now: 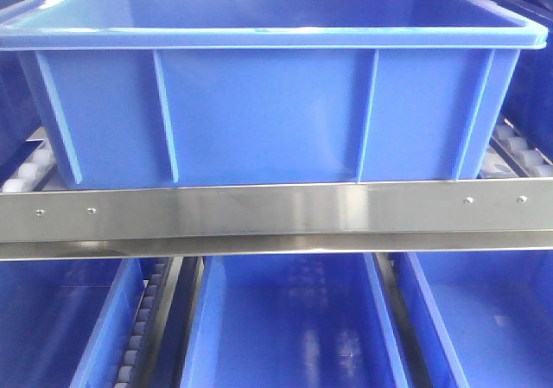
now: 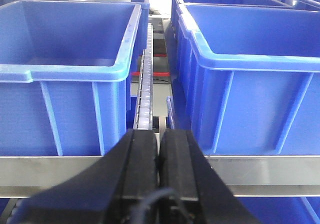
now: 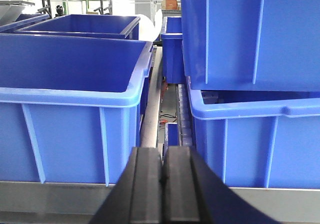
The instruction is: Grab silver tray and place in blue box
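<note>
A large blue box (image 1: 268, 103) stands on a shelf behind a steel rail (image 1: 276, 211), filling the front view. No silver tray shows in any view. My left gripper (image 2: 159, 134) is shut and empty, pointing at the gap between two blue boxes, one left (image 2: 65, 84) and one right (image 2: 250, 84). My right gripper (image 3: 163, 151) is shut and empty, facing a gap between a blue box on the left (image 3: 70, 109) and stacked blue boxes on the right (image 3: 255, 109).
More blue boxes (image 1: 285, 327) sit on the lower shelf. A white roller track (image 2: 145, 84) runs between the boxes in the left wrist view. A steel front rail (image 2: 260, 171) crosses below the boxes, and one (image 3: 45, 196) crosses the right wrist view.
</note>
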`<state>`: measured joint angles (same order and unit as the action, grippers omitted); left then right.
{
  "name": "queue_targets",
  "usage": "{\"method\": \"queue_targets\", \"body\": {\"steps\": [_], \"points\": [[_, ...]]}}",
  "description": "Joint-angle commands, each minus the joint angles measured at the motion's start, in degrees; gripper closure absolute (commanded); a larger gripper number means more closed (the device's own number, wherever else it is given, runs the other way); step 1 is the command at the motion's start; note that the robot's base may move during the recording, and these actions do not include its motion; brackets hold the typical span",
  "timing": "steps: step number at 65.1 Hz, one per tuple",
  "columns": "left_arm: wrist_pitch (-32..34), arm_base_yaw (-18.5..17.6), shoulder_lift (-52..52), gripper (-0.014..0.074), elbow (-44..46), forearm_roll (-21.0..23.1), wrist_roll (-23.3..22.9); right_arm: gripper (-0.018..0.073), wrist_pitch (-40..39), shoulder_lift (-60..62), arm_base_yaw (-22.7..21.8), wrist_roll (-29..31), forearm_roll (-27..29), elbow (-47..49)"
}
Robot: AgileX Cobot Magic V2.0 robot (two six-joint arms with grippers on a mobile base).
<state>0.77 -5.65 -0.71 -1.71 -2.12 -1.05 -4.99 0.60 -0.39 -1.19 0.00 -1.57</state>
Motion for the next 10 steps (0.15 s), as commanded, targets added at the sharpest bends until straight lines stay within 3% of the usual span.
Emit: {"method": "queue_targets", "body": {"steps": [1,10], "points": [[5.06,0.12,-0.81,0.061,-1.01,0.55,-0.56,0.0505,-5.32,1.19,-0.24,0.77,-0.56,1.02],[5.06,0.12,-0.81,0.061,-1.01,0.55,-0.56,0.0505,-5.32,1.19,-0.24,0.77,-0.56,1.02]]}}
